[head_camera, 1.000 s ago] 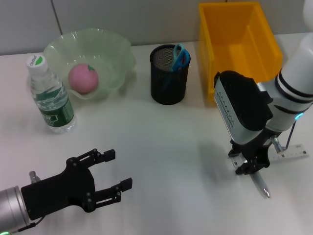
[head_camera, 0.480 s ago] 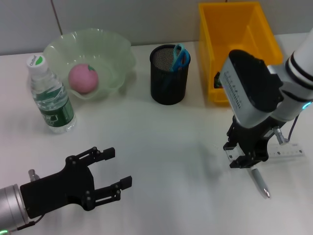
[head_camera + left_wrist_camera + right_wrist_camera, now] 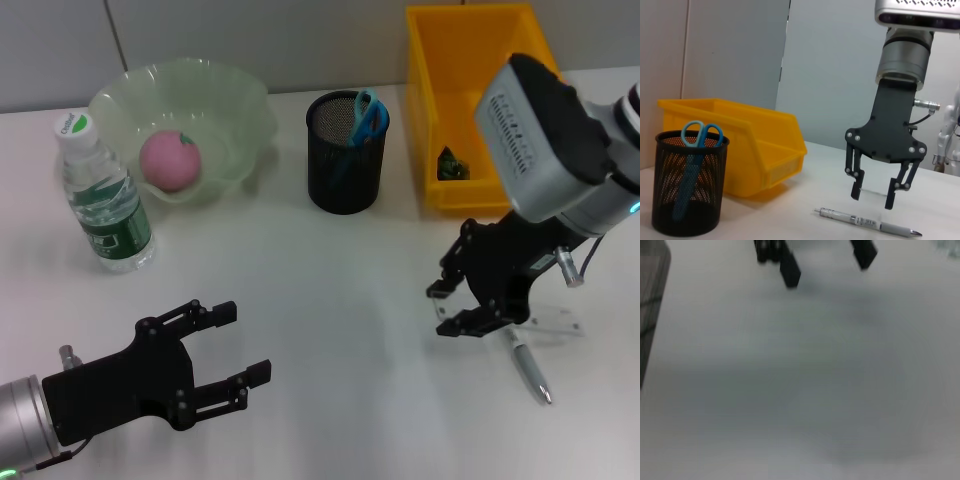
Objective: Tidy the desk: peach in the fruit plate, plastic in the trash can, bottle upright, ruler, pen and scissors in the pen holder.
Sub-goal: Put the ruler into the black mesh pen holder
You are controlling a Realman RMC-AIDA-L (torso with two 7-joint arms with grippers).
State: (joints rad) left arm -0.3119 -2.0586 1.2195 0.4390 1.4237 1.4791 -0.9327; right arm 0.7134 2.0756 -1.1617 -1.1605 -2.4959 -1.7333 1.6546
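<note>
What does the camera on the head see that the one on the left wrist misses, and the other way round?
Only the head view shows the peach in the fruit plate, the upright bottle, the ruler and the left gripper. Both views show the wall behind the desk. Both show the right gripper above the pen, the pen holder with scissors, and the yellow bin.

Both arms look the same: matte black right pincer [image 3: 447,306] and left pincer [image 3: 232,345] with silver screws, silver wrist cuffs, thin black cable on right.
</note>
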